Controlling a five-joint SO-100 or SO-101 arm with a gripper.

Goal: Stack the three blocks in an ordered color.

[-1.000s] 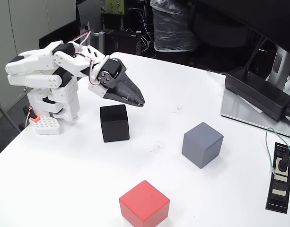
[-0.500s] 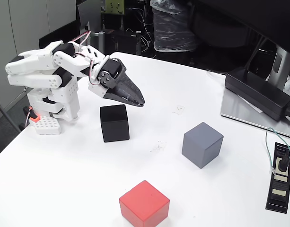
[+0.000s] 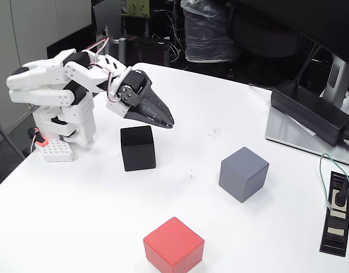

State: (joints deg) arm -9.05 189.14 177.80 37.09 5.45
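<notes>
Fixed view: my fingers (image 3: pixel 167 123) hang pressed together, holding nothing, in the air just above and slightly right of the black block (image 3: pixel 138 148). All three blocks sit apart on the white desk (image 3: pixel 94 216), none stacked. Black block is nearest my base, blue-grey block (image 3: pixel 243 174) well to its right, red block (image 3: pixel 173 245) at the front edge of the picture between the two. Small white perforated brick (image 3: pixel 54 150) with an orange part lies at my base, left. Black power strip (image 3: pixel 337 211) far right
</notes>
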